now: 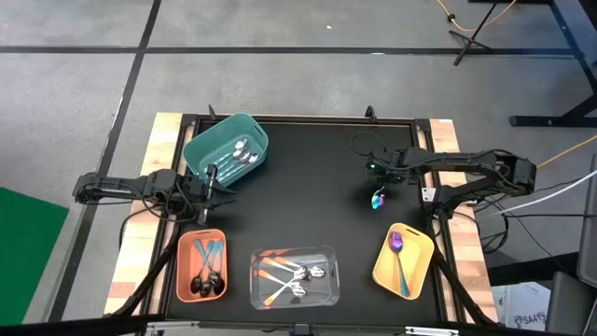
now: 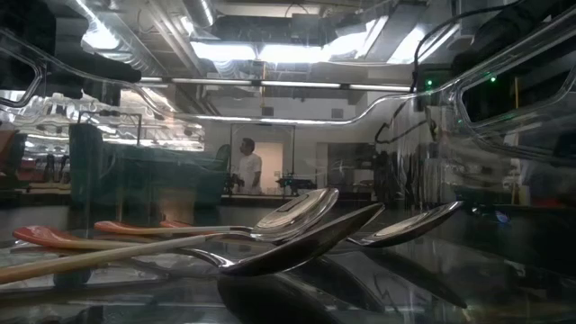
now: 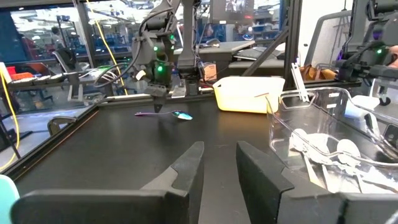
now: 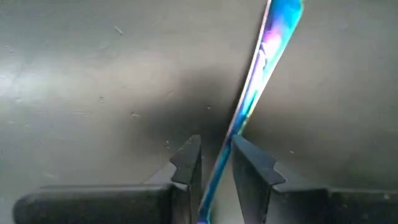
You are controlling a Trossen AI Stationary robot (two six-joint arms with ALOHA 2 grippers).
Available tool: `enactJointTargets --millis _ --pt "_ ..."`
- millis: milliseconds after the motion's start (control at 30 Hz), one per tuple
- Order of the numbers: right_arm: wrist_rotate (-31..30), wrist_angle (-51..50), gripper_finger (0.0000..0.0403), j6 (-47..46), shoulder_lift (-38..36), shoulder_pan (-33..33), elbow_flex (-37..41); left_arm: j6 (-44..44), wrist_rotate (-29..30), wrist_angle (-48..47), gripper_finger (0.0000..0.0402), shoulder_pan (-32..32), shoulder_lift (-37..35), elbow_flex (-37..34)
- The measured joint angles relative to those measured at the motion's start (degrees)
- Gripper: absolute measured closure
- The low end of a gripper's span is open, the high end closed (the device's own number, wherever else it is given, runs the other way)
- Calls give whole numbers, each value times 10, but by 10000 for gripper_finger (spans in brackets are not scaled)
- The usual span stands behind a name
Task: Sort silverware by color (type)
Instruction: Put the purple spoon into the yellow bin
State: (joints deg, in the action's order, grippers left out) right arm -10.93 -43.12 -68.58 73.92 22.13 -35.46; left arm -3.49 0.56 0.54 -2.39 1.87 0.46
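Fingers (image 4: 186, 163) of the right gripper (image 4: 214, 165) straddle the stem of a thin iridescent purple-and-teal spoon (image 4: 261, 74), at about three o'clock on the black table (image 1: 308, 187). At nine o'clock, the left gripper (image 3: 217, 163) stands with its jaws slightly parted and nothing between them, beside the teal plastic bin (image 1: 227, 149) of all-silver spoons (image 1: 244, 155).
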Motion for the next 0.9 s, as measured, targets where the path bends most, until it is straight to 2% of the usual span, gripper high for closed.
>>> enactJointTargets --millis 533,900 --pt "-5 -29 327 -24 -9 0 0 0 0 0 313 0 0 0" --pt "8 -27 327 -24 25 0 -1 0 0 0 313 0 0 0"
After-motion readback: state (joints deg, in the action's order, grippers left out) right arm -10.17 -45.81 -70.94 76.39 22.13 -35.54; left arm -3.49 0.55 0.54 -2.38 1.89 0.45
